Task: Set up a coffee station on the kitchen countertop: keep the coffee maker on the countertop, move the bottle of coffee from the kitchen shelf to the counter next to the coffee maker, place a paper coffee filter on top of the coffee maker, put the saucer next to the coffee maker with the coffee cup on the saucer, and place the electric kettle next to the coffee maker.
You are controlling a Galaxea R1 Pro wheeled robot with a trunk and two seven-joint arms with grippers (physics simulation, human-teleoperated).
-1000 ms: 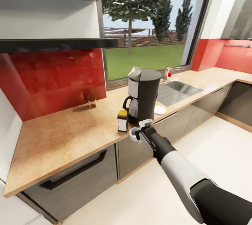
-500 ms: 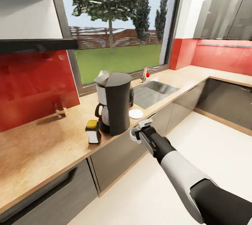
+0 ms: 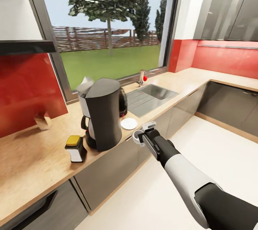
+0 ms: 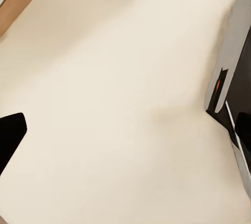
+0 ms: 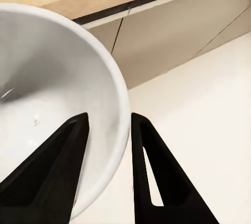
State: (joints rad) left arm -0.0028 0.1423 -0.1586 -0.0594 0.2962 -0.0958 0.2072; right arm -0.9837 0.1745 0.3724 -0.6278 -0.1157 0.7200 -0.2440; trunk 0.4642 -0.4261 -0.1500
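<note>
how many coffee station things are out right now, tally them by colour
White: 2, the saucer on the countertop and the coffee cup clamped by the right gripper
Dark grey or black: 2, the coffee maker and the electric kettle behind it
Pale off-white: 1, the paper coffee filter
Yellow-capped: 1, the bottle of coffee
Total: 6

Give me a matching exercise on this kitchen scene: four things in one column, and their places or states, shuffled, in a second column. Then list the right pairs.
Things:
1. coffee cup
2. saucer
3. paper coffee filter
4. bottle of coffee

Places or states:
A. on top of the coffee maker
B. lying bare on the countertop on the sink side of the coffee maker
C. held at its rim by the right gripper, off the counter
D. standing on the countertop on the coffee maker's other side, yellow cap up

Pairs: 1-C, 2-B, 3-A, 4-D
</note>
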